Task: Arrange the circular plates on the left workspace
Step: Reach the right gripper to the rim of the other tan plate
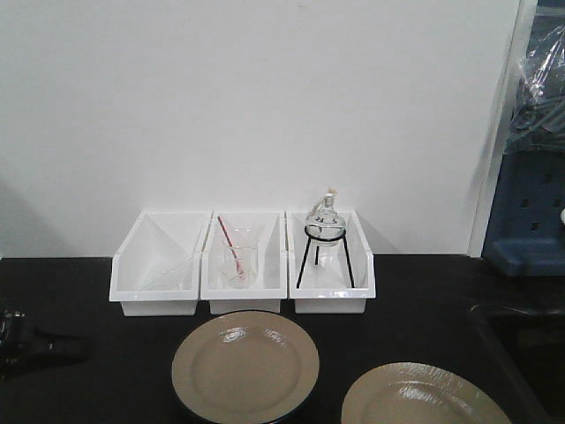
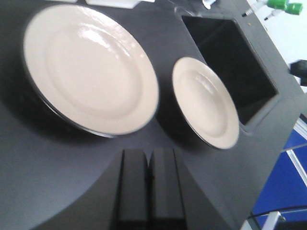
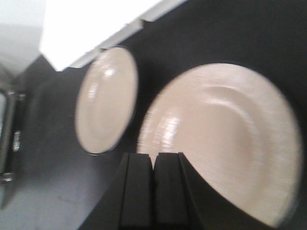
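Two round beige plates with dark rims lie flat on the black countertop (image 1: 79, 291). One plate (image 1: 245, 365) sits in front of the middle white bin; it also shows in the left wrist view (image 2: 88, 67) and the right wrist view (image 3: 106, 98). The other plate (image 1: 424, 397) lies at the front right, next to the sink; it shows too in the left wrist view (image 2: 206, 100) and the right wrist view (image 3: 225, 134). My left gripper (image 2: 149, 155) is shut and empty, above bare counter short of both plates. My right gripper (image 3: 154, 158) is shut and empty, pointed toward the plates.
Three white bins stand in a row at the wall: an empty one (image 1: 157, 265), one with a glass beaker and red rod (image 1: 237, 261), one with a glass flask on a black wire stand (image 1: 327, 252). The recessed black sink (image 2: 230, 67) lies at the right. A dark arm part (image 1: 26, 340) shows at the left.
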Motion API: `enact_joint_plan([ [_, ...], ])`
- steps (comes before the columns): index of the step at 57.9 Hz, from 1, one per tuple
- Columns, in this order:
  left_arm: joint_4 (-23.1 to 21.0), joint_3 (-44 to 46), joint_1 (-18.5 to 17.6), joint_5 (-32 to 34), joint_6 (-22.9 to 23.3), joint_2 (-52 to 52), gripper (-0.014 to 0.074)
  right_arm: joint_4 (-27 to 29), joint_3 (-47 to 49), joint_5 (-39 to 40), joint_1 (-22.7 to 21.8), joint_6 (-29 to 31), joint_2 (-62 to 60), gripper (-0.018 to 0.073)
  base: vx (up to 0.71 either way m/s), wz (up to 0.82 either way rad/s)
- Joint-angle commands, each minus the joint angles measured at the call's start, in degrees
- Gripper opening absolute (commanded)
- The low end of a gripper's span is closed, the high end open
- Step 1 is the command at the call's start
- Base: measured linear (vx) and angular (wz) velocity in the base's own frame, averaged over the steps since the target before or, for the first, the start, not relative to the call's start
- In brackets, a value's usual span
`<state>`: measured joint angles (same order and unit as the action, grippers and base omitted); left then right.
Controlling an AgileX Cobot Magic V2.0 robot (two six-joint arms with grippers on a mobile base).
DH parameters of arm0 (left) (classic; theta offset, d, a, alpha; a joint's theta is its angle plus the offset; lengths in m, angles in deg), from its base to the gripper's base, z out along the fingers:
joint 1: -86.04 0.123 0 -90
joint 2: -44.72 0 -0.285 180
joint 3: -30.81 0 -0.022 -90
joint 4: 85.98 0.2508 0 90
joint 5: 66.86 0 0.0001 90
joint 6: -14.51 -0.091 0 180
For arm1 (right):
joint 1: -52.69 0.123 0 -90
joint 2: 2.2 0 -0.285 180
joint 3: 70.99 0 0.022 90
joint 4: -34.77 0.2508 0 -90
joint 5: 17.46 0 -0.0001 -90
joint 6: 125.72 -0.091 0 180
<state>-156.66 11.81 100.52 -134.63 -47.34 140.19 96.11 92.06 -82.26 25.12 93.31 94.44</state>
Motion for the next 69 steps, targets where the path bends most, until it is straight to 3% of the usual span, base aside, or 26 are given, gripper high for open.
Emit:
enact_joint_plan([
  [1, -3.77, -2.02, -0.12, -0.32, 0.2, -5.29, -0.0001, -2.2, 1.65, -1.42, -2.84, 0.0, 0.23, 0.0023, 0.0, 0.0],
  [16, -3.77, -10.9, -0.17, 1.93, -1.53, -13.35, -0.0001, -5.03, 1.65, 2.69, -2.86, 1.14, 9.24, 0.003, 0.0, 0.0],
  [24, -3.77, -15.03, -0.17, 5.01, -2.32, -17.47, -0.0001, -5.52, 1.65, 2.64, -2.92, 2.33, 13.34, 0.0095, 0.0, 0.0],
  [39, -3.73, -18.13, -0.17, 7.4, -2.86, -21.84, -0.0001, -4.24, 1.65, 2.24, -2.84, 3.38, 18.02, 0.0424, 0.0, 0.0],
  [47, -3.67, -18.13, -0.17, 7.4, -3.05, -21.83, -0.0001, -3.44, 1.65, 2.46, -2.84, 3.44, 19.14, 0.0541, 0.0, 0.0],
  [62, -3.67, -18.13, -0.17, 8.16, -3.91, -21.83, -0.0001, 0.17, 1.65, 2.24, -2.59, 3.71, 21.04, 0.0547, 0.0, 0.0],
  [69, -3.73, -18.13, -0.17, 8.54, -4.09, -21.83, -0.0001, 0.95, 1.65, 2.32, -0.49, 4.3, 21.72, 0.0536, 0.0, 0.0],
])
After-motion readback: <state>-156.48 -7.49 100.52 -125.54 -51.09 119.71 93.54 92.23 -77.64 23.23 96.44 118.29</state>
